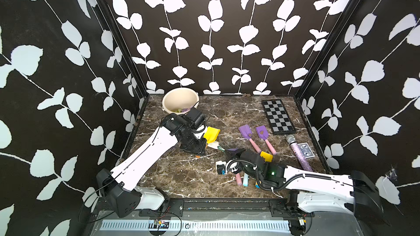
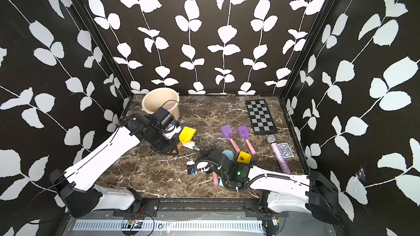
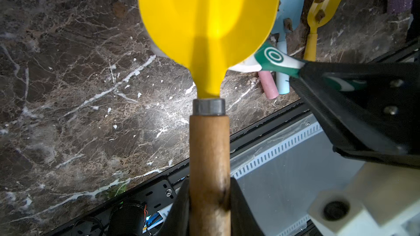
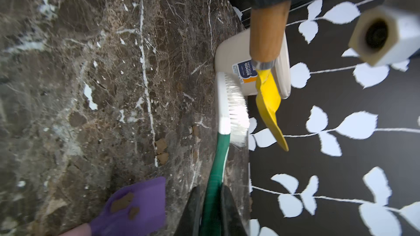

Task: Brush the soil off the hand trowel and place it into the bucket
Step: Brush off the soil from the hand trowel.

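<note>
We see the left pincer clenched on the wooden handle of the yellow trowel, held clear of the counter with the blade tilted up and away from the arm. The right pincer grasps the green brush, its bristles just beside the blade. The blade face we see looks free of soil; clumps lie on the counter. The bucket stands behind the left pincer, nearer that arm. Its label seems to read "HOT SALE GOOD".
</note>
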Action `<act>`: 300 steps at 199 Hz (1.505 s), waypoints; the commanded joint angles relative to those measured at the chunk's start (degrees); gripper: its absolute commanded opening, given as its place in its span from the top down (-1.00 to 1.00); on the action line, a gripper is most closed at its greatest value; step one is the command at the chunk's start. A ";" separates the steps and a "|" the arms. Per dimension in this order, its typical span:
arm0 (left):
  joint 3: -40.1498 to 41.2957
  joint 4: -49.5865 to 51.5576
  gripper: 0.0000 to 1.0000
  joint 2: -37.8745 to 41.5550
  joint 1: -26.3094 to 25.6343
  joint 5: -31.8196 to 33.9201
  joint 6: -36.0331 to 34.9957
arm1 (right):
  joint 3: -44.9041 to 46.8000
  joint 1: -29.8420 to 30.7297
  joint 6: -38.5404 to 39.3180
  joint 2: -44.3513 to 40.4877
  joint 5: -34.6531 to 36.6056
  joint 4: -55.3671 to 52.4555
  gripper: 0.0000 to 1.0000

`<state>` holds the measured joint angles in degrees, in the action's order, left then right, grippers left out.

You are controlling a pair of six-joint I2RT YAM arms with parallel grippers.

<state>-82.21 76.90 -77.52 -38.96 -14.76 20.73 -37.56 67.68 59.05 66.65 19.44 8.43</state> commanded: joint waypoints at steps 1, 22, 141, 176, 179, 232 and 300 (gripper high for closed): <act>1.34 0.88 1.00 0.73 0.63 -1.40 0.02 | 0.17 0.98 13.88 1.88 7.14 11.54 1.00; 2.19 1.05 1.00 0.53 0.82 -1.75 -0.34 | 0.62 1.27 19.77 4.10 9.97 18.28 1.00; 1.31 1.56 1.00 3.34 7.32 -7.52 -2.09 | 5.43 -2.90 15.16 10.04 19.92 28.34 1.00; 1.44 0.87 1.00 2.29 7.37 -7.73 -2.53 | 5.31 1.36 17.34 11.33 15.79 25.55 1.00; 1.53 0.68 1.00 2.22 7.37 -7.89 -2.43 | 5.31 1.74 17.79 11.43 15.42 25.80 1.00; 4.12 -0.35 1.00 1.80 7.32 -8.33 -2.58 | 2.80 3.02 22.86 11.47 14.10 29.71 1.00; 4.75 -0.41 1.00 3.37 7.32 -5.74 -3.48 | 4.60 -5.09 4.23 8.85 17.29 27.08 1.00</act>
<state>-77.93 76.55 -75.99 -31.77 -21.80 18.76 -32.99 64.71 73.63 78.02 34.17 34.74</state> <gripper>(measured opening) 0.236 0.125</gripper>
